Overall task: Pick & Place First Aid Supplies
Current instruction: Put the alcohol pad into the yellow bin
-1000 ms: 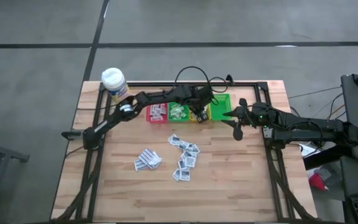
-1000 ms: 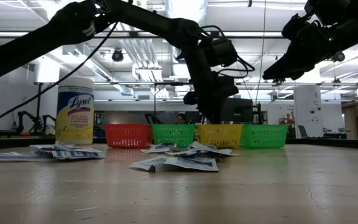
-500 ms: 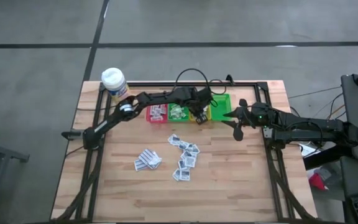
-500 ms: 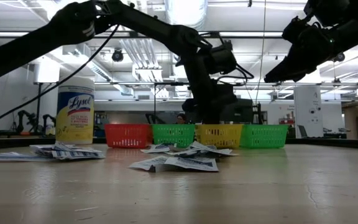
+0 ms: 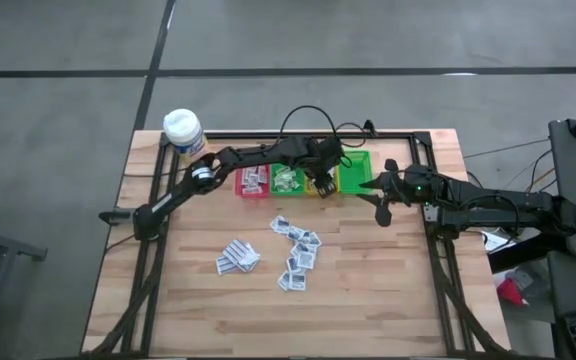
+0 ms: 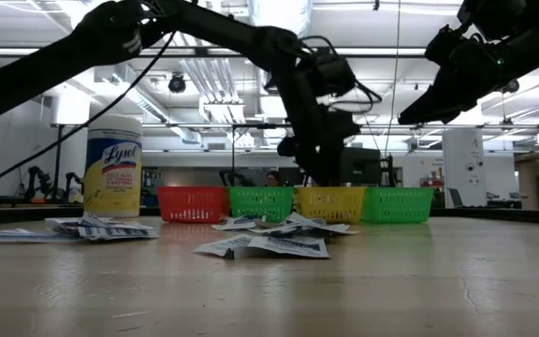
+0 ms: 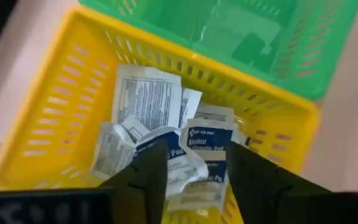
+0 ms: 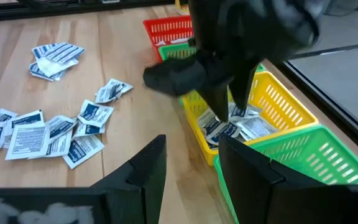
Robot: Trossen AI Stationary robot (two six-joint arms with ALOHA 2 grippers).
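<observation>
My left gripper (image 7: 197,168) hangs open above the yellow bin (image 7: 55,106), fingers pointing steeply down, as the right wrist view also shows (image 8: 229,106). Under the gap between its fingers a blue-printed sachet (image 7: 207,140) lies on a heap of white sachets (image 7: 148,96) on the bin's floor. More first aid supplies lie loose on the wooden table in two groups (image 5: 296,250) (image 5: 238,257). My right gripper (image 5: 381,205) waits open, raised above the table's right side, nothing between its fingers (image 8: 191,162).
Four bins stand in a row at the table's far edge: red (image 5: 252,182), green (image 5: 286,182), yellow (image 6: 330,203), green (image 5: 356,172). A white-capped yellow bottle (image 5: 183,130) stands at the far left corner. Bare wood lies toward the near edge.
</observation>
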